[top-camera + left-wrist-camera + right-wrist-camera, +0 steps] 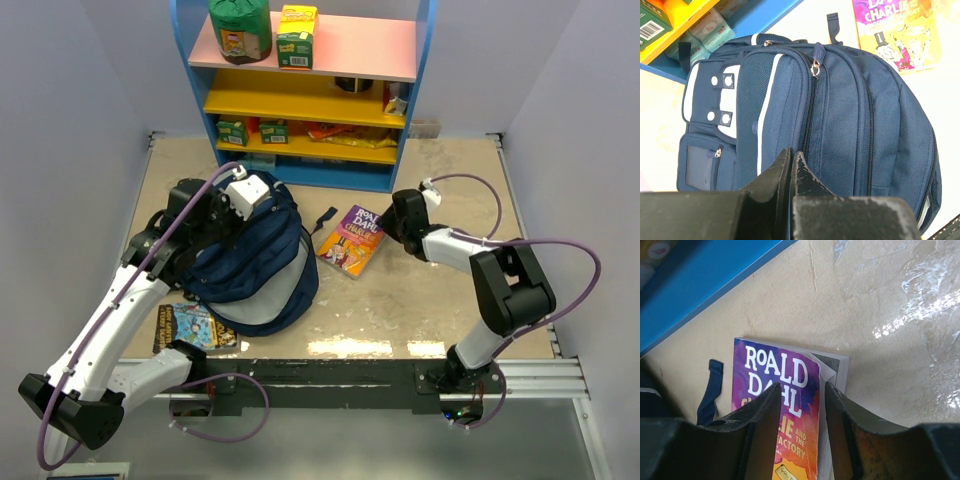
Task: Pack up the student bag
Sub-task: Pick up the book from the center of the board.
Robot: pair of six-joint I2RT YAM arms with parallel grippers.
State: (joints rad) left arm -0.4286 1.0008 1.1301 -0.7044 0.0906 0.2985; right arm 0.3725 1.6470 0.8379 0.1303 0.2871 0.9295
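Jaws closed, the left end effector (791, 154) sits over the student bag (850, 125), seemingly steadying it, while the half-open right end effector (801, 390) straddles the Roald Dahl book (771, 371) for grasping.

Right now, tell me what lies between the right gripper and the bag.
The Roald Dahl book lies flat between the right gripper and the bag; the open jaws straddle its edge. A dark strap end lies beside it.

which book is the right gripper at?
The purple-orange Roald Dahl book, right of the backpack; the right gripper is over it. The other book lies near-left.
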